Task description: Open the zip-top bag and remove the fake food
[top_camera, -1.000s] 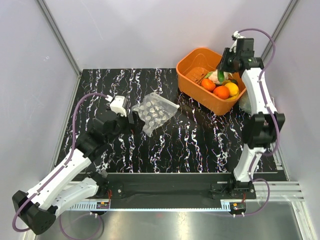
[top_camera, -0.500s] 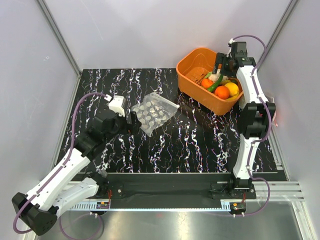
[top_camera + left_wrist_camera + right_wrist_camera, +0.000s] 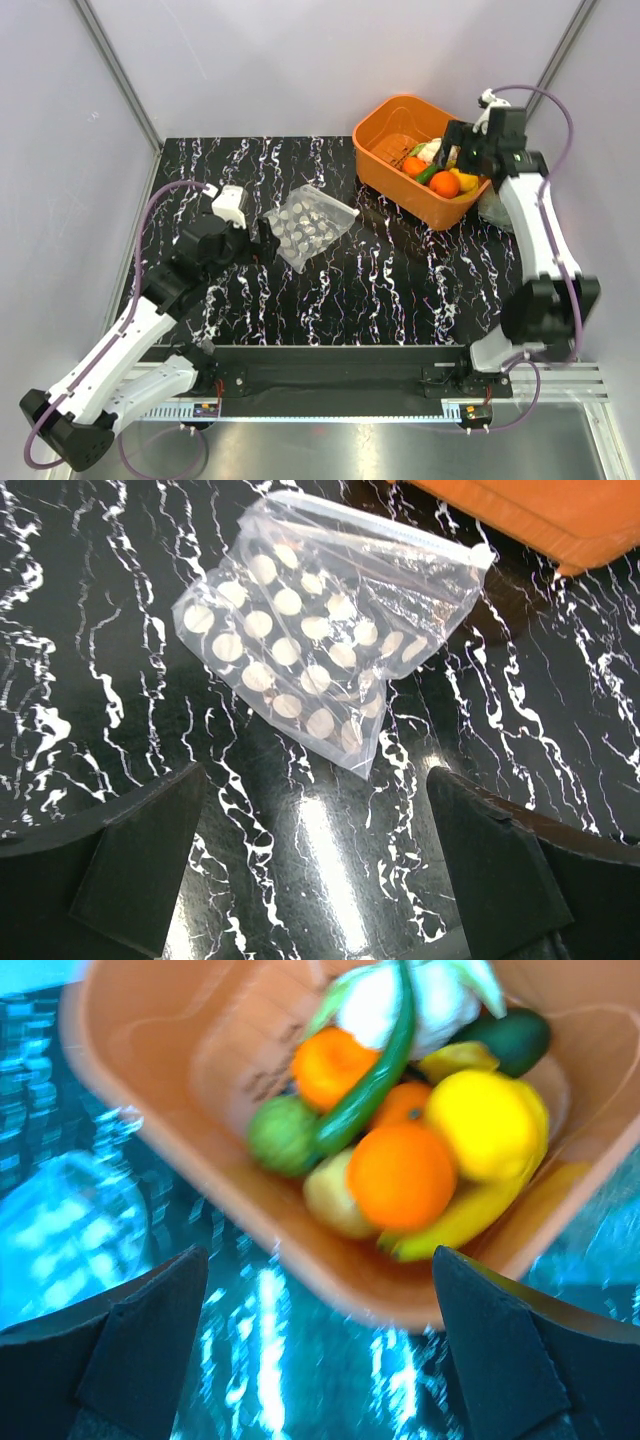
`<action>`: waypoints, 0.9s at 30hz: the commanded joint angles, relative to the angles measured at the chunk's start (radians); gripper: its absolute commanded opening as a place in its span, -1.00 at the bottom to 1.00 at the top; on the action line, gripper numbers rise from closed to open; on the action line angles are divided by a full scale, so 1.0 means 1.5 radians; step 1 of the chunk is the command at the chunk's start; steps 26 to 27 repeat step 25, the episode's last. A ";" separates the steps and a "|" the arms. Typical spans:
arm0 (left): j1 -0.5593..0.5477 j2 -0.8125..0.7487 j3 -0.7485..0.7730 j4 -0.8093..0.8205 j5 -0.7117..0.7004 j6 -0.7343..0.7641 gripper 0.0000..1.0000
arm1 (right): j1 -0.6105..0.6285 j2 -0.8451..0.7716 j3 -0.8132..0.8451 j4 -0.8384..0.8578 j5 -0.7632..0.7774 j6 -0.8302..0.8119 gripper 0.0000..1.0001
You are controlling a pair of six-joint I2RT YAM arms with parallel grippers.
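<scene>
A black tabletop (image 3: 400, 280) veined with white fills the enclosure. 3 pale grey walls (image 3: 250, 60) and 2 aluminium corner posts (image 3: 115, 70) bound it. Overhead light glints off its surface.

Print inside the orange bin (image 3: 150, 1050) is too blurred to read.

The zip-top bag (image 3: 308, 226) lies on the worktop (image 3: 400, 285), left of the bin (image 3: 385, 135); the fake food (image 3: 444, 183) sits inside the bin.

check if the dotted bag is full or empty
Empty: the bag lies flat, nothing inside; the toy food sits in the orange bin.
</scene>
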 commanded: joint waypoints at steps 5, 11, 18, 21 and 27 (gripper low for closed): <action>0.004 -0.031 0.073 0.001 -0.056 -0.018 0.98 | 0.011 -0.278 -0.183 0.061 -0.105 0.038 0.99; 0.004 -0.039 0.099 -0.012 -0.108 -0.034 0.98 | 0.017 -0.403 -0.252 0.020 -0.090 0.045 0.99; 0.004 -0.048 0.118 -0.030 -0.137 -0.040 0.98 | 0.018 -0.449 -0.294 -0.009 -0.087 0.036 0.99; 0.004 -0.050 0.123 -0.035 -0.139 -0.038 0.98 | 0.017 -0.456 -0.297 -0.012 -0.086 0.033 0.99; 0.003 -0.050 0.130 -0.040 -0.142 -0.030 0.98 | 0.017 -0.462 -0.292 -0.014 -0.093 0.031 0.99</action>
